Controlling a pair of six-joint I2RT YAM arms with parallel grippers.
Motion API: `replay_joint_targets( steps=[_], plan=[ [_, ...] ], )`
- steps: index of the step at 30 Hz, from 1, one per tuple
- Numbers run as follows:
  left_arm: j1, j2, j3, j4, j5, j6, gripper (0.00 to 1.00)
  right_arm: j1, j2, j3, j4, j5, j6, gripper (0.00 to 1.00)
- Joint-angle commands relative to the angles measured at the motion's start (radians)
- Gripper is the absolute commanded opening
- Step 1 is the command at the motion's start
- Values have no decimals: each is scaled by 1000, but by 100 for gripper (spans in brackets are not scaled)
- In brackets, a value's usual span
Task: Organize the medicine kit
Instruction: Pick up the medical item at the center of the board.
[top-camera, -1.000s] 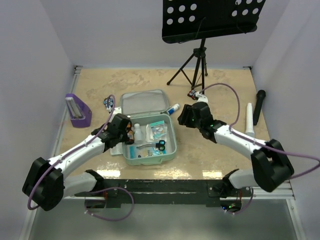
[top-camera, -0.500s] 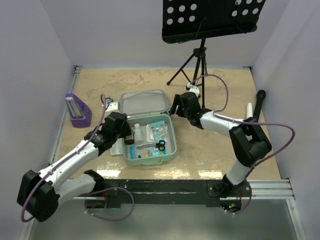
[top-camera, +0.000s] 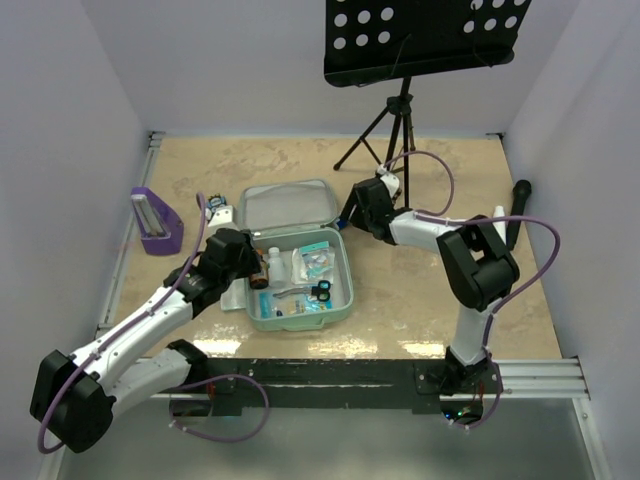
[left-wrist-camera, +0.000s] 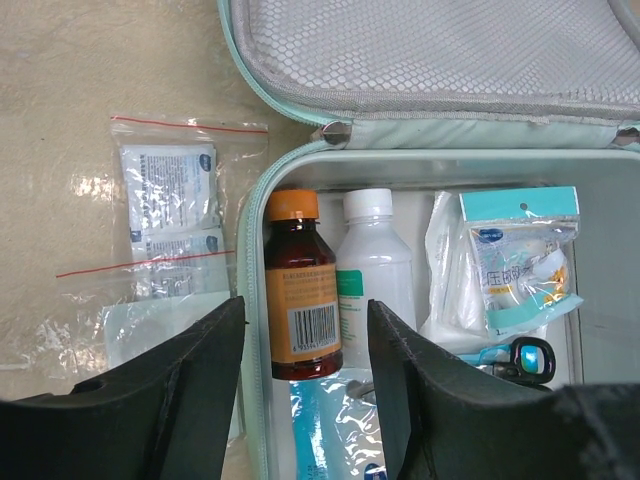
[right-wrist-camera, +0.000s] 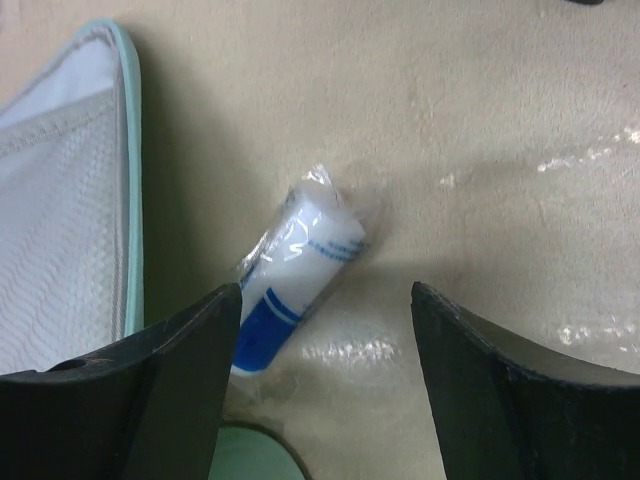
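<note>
My left fingers (left-wrist-camera: 170, 390) have just let go. They were nearly closed a second ago and now stand partly apart and empty above the brown bottle (left-wrist-camera: 300, 290). It lies at the left end of the kit (left-wrist-camera: 420, 152), beside the white bottle (left-wrist-camera: 375, 270), so I count it as packed.

The kit sits open at mid-counter with its lid (right-wrist-camera: 60, 200) flat behind it. My right arm has swung in from the right. My right fingers (right-wrist-camera: 150, 390), spread wide and holding nothing, hang either side of the wrapped roll (right-wrist-camera: 295, 275), which lies on the counter (right-wrist-camera: 500, 150) just beside the lid's edge. That roll looks like my next pick.

The sachet bags (left-wrist-camera: 170, 200) left of the kit are still outside, so the job isn't finished.
</note>
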Motion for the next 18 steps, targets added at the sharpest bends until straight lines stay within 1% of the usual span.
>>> replay_joint_targets(
  steps=[1,7,11,18],
  plan=[
    [6,-15,-16,45,-15,-15,57,-10,15,54,6,17,85,73],
    [6,-32,-30,59,-20,-15,57,-12,37,75,6,11,119,72],
    [4,-22,-28,62,-17,-15,57,-12,80,103,-14,-9,121,67],
    [4,-25,-41,71,-14,-15,57,-12,103,87,-11,-26,113,58]
  ],
)
